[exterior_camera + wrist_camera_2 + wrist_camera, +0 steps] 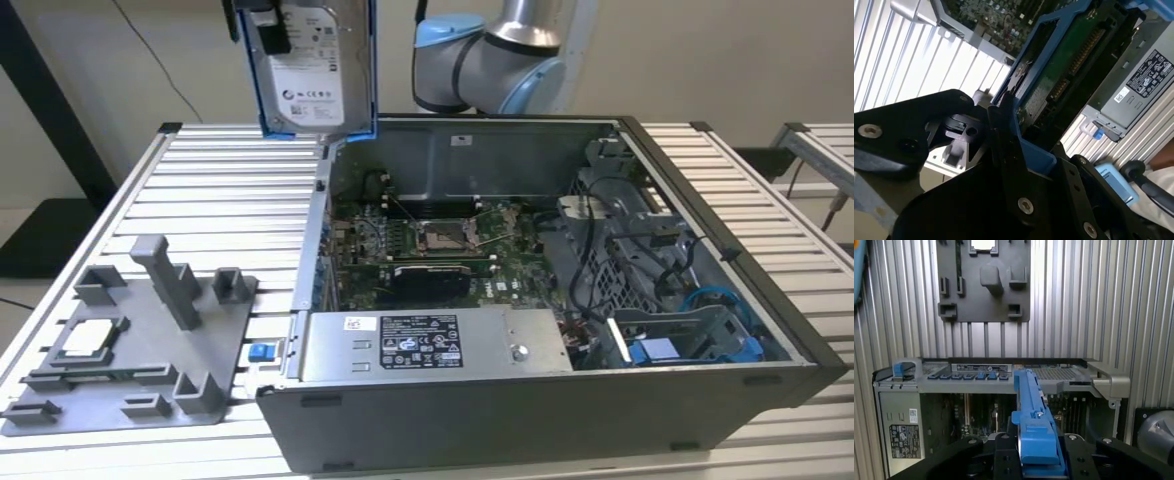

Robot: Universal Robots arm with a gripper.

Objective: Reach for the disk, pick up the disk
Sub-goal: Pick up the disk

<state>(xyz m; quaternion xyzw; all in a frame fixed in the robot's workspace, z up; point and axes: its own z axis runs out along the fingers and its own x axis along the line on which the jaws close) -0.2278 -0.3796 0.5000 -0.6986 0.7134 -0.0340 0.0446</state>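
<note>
Disk (315,80) hangs upright above the open computer case (534,410), top cut off; gripper (1038,460) pinching its blue edge.

Aloft, the disk (315,72) hangs upright (blue frame, white label).

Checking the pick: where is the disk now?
The disk hangs upright above the open computer case's rear corner at the exterior view's left; the first wrist view shows the tool clamping it.

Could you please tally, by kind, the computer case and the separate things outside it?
disk, held up in the gripper: 1
computer case, open: 1
grey tray: 1
chip on the tray: 1
Total: 4
</note>
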